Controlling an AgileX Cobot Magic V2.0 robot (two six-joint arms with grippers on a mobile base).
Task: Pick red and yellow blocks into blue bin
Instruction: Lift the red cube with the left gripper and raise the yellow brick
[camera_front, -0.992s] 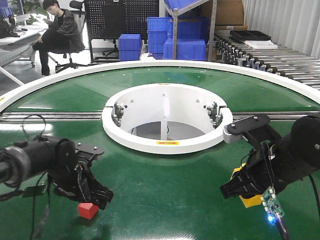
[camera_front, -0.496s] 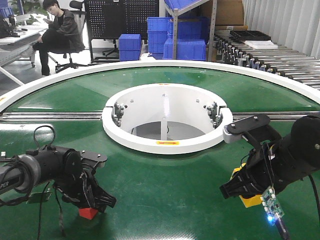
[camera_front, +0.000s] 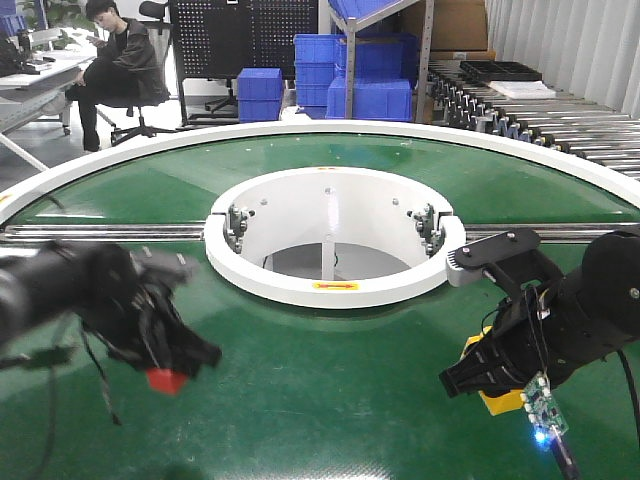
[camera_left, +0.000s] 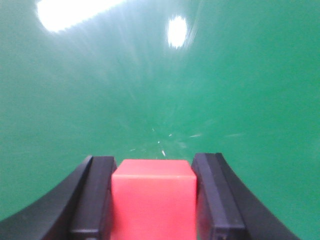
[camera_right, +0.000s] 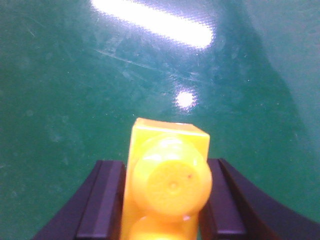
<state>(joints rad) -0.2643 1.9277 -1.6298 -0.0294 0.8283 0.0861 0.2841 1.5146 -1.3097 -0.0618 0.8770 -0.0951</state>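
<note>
While the front view looks across the green desk (camera_front: 330, 420), we see our left pincer (camera_front: 180, 365), blurred, closed around the red cube (camera_front: 163, 380), and our right pincer (camera_front: 462, 380) raised with the yellow brick (camera_front: 503, 402). From the left wrist, both fingers press the cube's sides. From the right wrist, the fingers clamp the brick's sides, studs facing the camera.

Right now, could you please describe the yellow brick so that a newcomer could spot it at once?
Over the green table, look to the near right of the white ring, where the right gripper is. The yellow brick sits clamped between its black jaws. Unlike the plain red cube in the left gripper, it is yellow with round studs.
</note>
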